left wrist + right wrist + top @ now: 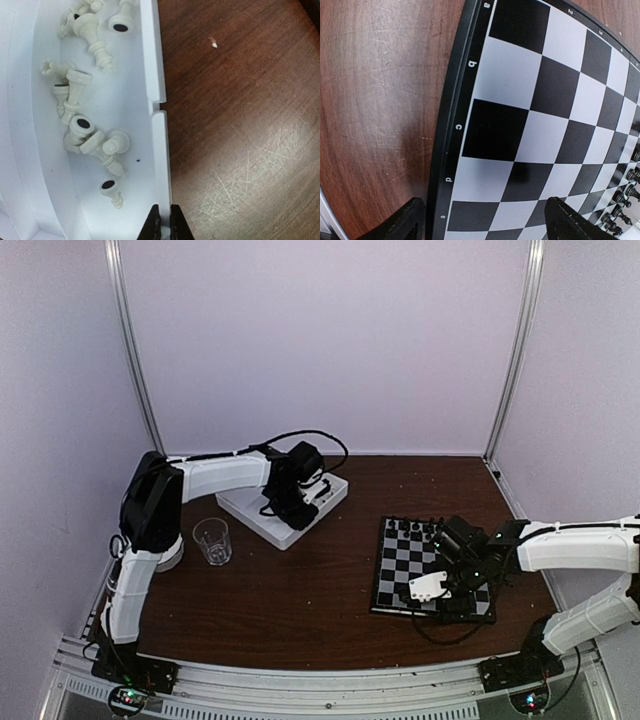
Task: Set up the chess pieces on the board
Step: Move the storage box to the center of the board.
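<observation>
Setup looks partly done, with the white side not yet placed. Nearest, the right claw point(483, 212) hangs released, fingers wide apart and empty, above bare squares of the board point(395, 580), which lies flat on the counter point(300, 590); black chess pieces point(410, 530) stand on its far rows. Farther left, a clear glass point(212, 540) stands upright and looks empty. Beyond it, a white tray point(152, 75) holds white chess pieces point(95, 145) tumbled on their sides in one compartment. The left claw point(162, 226) is clenched nearly tight right at that compartment's wall, with no piece visible in it. Next move likely calls for keeping it shut on the wall and pulling the tray nearer.
</observation>
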{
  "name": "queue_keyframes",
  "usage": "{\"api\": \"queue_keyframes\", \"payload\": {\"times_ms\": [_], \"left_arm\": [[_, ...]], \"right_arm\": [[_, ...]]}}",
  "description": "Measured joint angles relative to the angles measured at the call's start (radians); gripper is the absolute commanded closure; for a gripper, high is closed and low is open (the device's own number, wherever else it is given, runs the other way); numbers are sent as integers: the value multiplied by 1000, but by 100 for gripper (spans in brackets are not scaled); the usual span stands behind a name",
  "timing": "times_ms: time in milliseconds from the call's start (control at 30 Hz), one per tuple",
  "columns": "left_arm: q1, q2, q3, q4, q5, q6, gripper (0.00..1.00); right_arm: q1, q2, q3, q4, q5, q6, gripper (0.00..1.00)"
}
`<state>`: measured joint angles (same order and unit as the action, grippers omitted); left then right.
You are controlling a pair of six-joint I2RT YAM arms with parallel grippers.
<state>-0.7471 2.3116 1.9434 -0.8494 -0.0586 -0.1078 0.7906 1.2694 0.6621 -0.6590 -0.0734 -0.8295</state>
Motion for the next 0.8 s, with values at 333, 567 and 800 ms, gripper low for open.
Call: {"api": "queue_keyframes", "payload": {"times_ms": [333,567,800], "left_arm": [[-32,-190,-287,40,71,50,100],[-103,-363,-484,33,119,96,100],[-161,-469,-614,42,176,182,100]], "right_arm": [[0,6,-33,18,48,0,14],[-18,7,-58,37,101,-10,15],[-57,-53,-98,51,128,-29,15]]}}
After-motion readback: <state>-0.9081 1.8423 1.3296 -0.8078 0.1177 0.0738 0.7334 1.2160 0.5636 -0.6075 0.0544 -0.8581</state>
